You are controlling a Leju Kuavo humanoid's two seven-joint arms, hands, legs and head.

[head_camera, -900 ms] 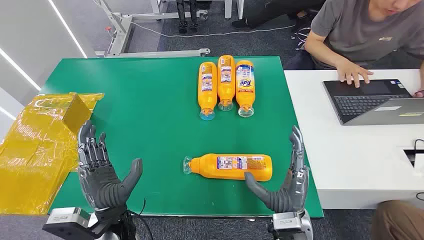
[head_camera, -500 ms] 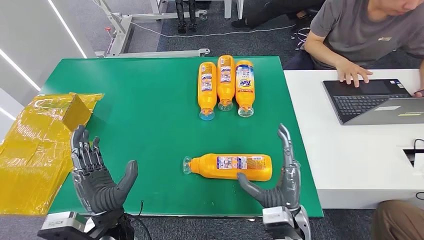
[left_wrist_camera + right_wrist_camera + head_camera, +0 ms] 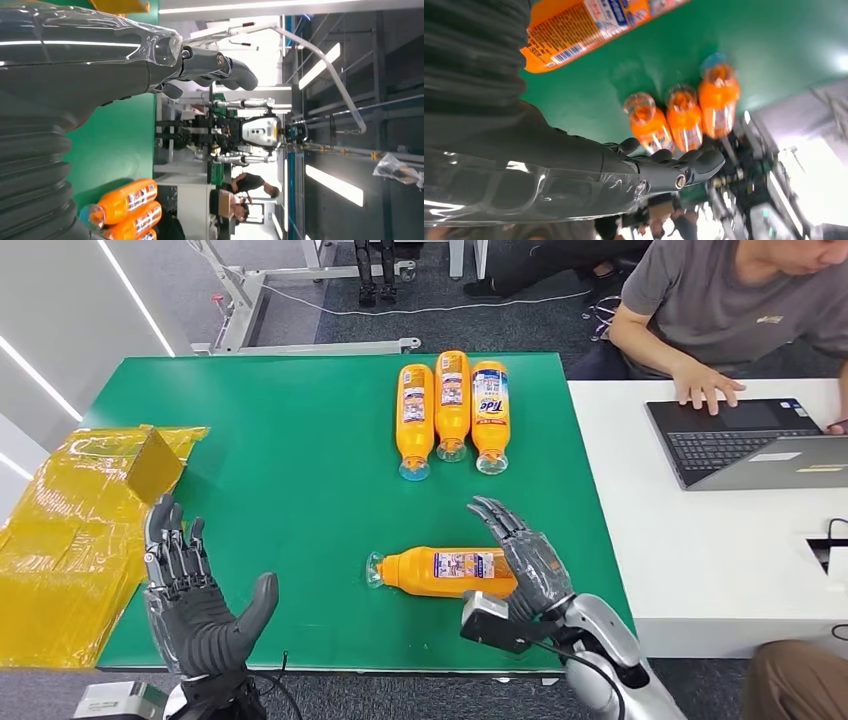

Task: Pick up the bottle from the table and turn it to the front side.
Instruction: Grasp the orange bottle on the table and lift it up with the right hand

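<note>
Where the green table (image 3: 280,460) ends, a white desk (image 3: 690,540) adjoins.

Bare green tabletop (image 3: 280,470) surrounds the lying orange plastic bottle (image 3: 440,572); three orange bottles (image 3: 451,410) lie well beyond; crinkled yellow plastic wrapping (image 3: 70,530) borders the left edge.

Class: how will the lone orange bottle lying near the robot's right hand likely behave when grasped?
The lone orange bottle lies on its rounded side, so it may roll if nudged. It looks full, probably fairly heavy. Its glossy label may be slippery.
</note>
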